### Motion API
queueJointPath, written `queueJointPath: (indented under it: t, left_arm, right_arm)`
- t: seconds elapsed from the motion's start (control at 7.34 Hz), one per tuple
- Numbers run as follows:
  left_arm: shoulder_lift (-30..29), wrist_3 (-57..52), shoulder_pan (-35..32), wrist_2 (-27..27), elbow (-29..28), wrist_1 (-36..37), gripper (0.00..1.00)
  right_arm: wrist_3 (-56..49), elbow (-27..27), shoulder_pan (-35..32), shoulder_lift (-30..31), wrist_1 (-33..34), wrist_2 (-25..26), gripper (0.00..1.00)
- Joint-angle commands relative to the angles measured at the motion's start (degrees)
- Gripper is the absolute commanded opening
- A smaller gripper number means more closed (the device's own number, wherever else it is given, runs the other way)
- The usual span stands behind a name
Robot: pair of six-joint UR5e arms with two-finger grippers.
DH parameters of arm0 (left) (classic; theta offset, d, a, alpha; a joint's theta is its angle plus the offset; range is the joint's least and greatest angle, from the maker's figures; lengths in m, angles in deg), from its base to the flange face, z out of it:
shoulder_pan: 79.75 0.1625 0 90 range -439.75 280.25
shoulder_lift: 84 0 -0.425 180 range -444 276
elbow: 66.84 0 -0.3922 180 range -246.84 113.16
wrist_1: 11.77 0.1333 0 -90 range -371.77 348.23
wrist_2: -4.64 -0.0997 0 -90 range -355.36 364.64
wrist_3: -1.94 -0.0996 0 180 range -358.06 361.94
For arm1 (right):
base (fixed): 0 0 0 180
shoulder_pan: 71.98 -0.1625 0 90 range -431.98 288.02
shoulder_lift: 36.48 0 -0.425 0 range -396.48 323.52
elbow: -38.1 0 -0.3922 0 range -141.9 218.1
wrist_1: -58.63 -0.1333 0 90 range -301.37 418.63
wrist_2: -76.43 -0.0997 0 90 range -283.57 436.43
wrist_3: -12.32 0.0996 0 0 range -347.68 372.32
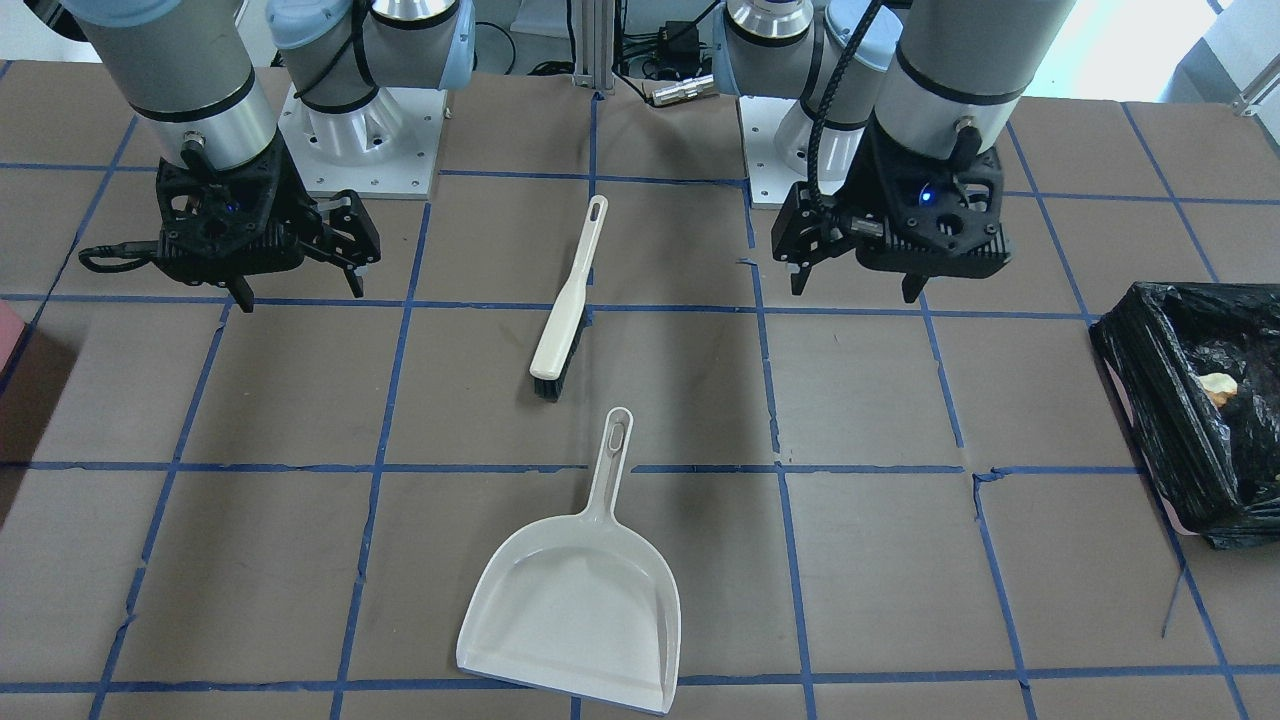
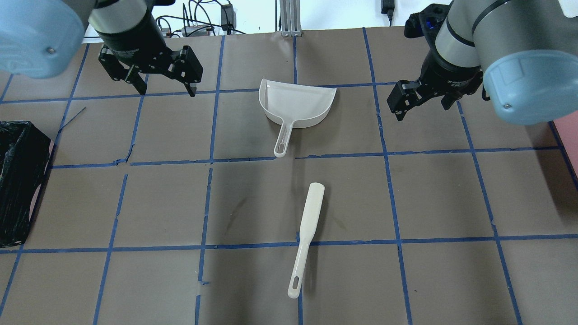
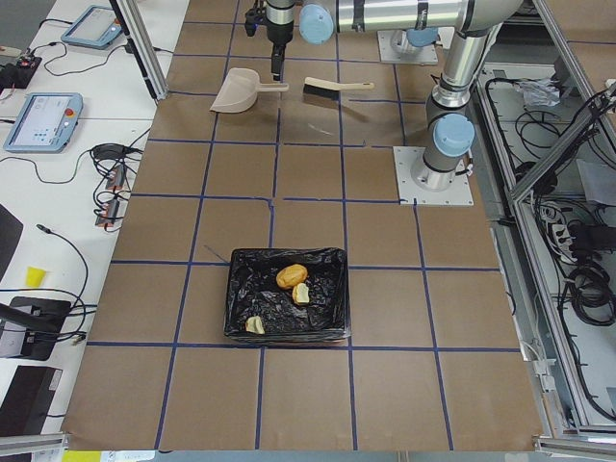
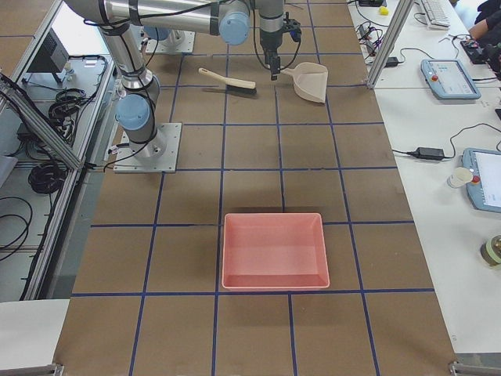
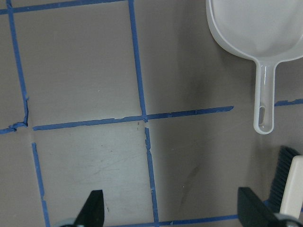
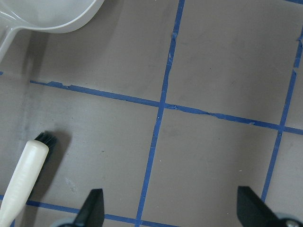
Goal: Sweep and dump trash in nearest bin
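The bin (image 3: 289,294), lined with a crinkled black bag, holds the trash: an oval roll (image 3: 292,276) and two torn bread chunks (image 3: 301,294) (image 3: 255,325). The bin also shows at the table's end on my left (image 1: 1200,440) (image 2: 18,180). A white dustpan (image 1: 575,600) (image 2: 295,101) lies flat and empty mid-table. A cream brush (image 1: 565,300) (image 2: 309,225) lies nearer my base. My left gripper (image 2: 167,92) (image 1: 855,290) (image 5: 173,210) is open and empty above the table. My right gripper (image 2: 422,110) (image 1: 300,295) (image 6: 173,210) is open and empty too.
An empty unlined pink bin (image 4: 274,251) stands at the table's end on my right, its edge showing in the overhead view (image 2: 571,135). The brown table cover (image 2: 158,203) is marked with a blue tape grid. Cables lie behind the far edge.
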Motion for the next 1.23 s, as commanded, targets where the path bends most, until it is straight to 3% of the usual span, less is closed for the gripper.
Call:
queueJointPath:
  t: [0.0, 1.09]
  left_arm:
    - [1.2, 3.1, 1.3, -1.8, -1.6, -4.9, 1.00]
    - [0.2, 3.5, 1.8, -1.2, -1.6, -4.5, 1.00]
  right_arm:
    - [0.0, 0.0, -0.1, 0.0, 0.0, -0.1, 1.00]
    - [0.0, -0.8, -0.1, 0.4, 0.4, -0.2, 1.00]
